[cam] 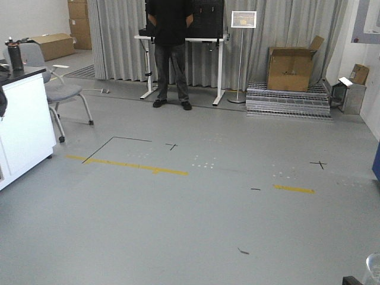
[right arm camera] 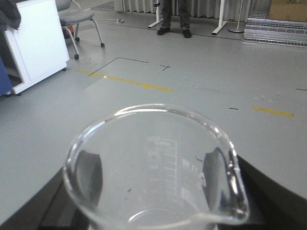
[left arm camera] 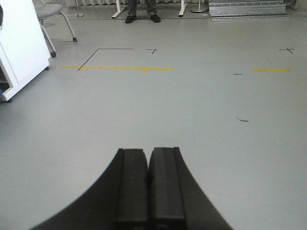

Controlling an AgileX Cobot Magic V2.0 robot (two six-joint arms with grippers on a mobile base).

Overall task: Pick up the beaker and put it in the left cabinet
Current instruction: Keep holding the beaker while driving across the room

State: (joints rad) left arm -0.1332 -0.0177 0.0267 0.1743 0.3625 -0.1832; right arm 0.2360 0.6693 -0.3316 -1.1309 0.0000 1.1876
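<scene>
Carry step, judged from the views: pick done, placing not begun. The beaker (right arm camera: 158, 167) sits upright in the right claw (right arm camera: 153, 196), filling the right wrist view; dark pads (right arm camera: 90, 172) show through the glass on both sides, so the claw reads as clenched on its wall. It is held above bare grey floor (cam: 196, 225), resting on no surface; its rim just shows at the lower right corner of the front view. It looks empty, with white marks facing the camera. The left claw (left arm camera: 149, 187) is clenched on nothing, jaws pressed together, pointing out over the floor. The cabinet appears in no view; ahead lie a yellow tape line (cam: 136, 166), a standing person (cam: 170, 53), a chair (cam: 59, 89) and a white unit (cam: 24, 124) at left. Next move probably calls for turning or driving the base until the shelves come into sight, keeping the glass level and the grip firm.
</scene>
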